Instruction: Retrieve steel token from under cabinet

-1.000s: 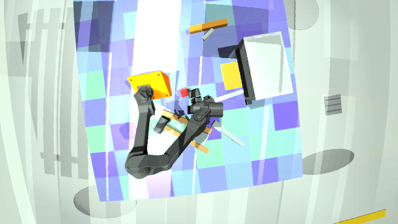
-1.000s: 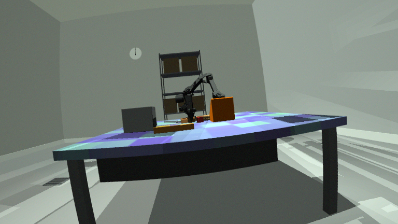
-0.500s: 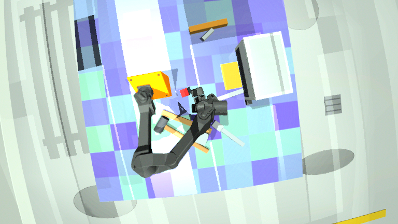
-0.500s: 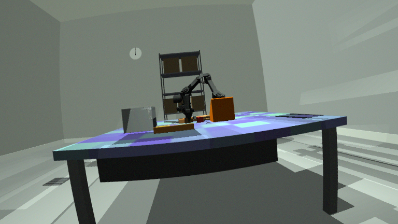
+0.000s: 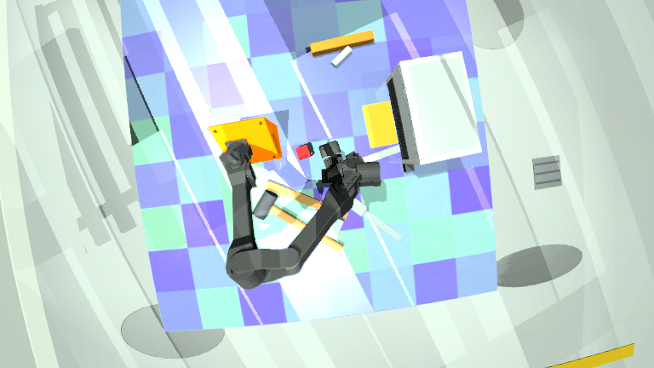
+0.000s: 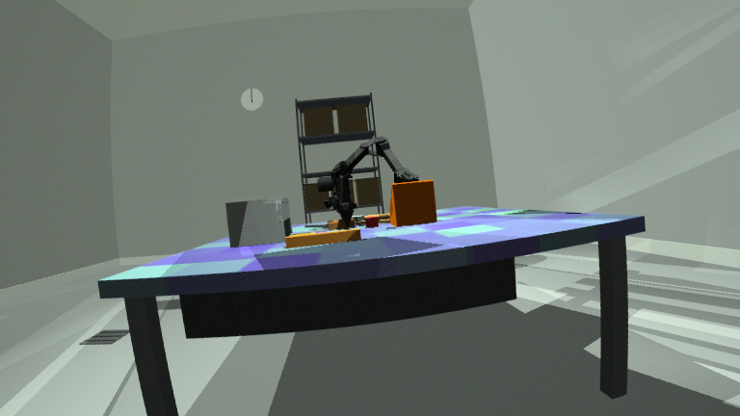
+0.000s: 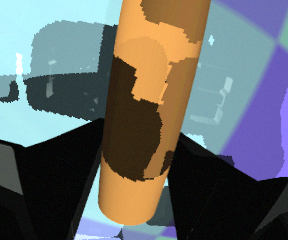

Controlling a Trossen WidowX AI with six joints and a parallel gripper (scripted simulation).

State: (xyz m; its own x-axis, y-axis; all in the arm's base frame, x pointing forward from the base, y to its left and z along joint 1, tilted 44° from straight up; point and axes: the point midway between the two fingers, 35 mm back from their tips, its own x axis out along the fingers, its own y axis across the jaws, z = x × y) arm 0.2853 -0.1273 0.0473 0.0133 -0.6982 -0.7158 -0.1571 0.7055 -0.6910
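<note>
- Top: the cabinet [image 5: 441,108] [image 6: 259,224] stands with its vented side towards the yellow area [image 5: 380,125], presumably so that a token drawn out can come to rest there.
- Top: the token is not visible; judging by the task, it is probably beneath the cabinet, too low for fingers, hence a tool.
- Top: a pale strip [image 5: 382,153] runs from near the end effector [image 5: 329,178] [image 6: 347,222] [image 7: 136,160] towards the cabinet's front, beside the yellow area. It is likely the held tool's reaching part, though the join is hidden.
- Exterior: the end effector points down, low over the tabletop [image 5: 187,267] [image 6: 382,264], a pose that suits keeping a tool low enough for the gap. Contact with the tabletop is unclear.
- Wrist: the end effector is clamped on a round wooden handle [image 7: 154,95], one finger either side, near its end, probably leaving most of the length for reach. Sweeping sideways could twist it in the grip.
</note>
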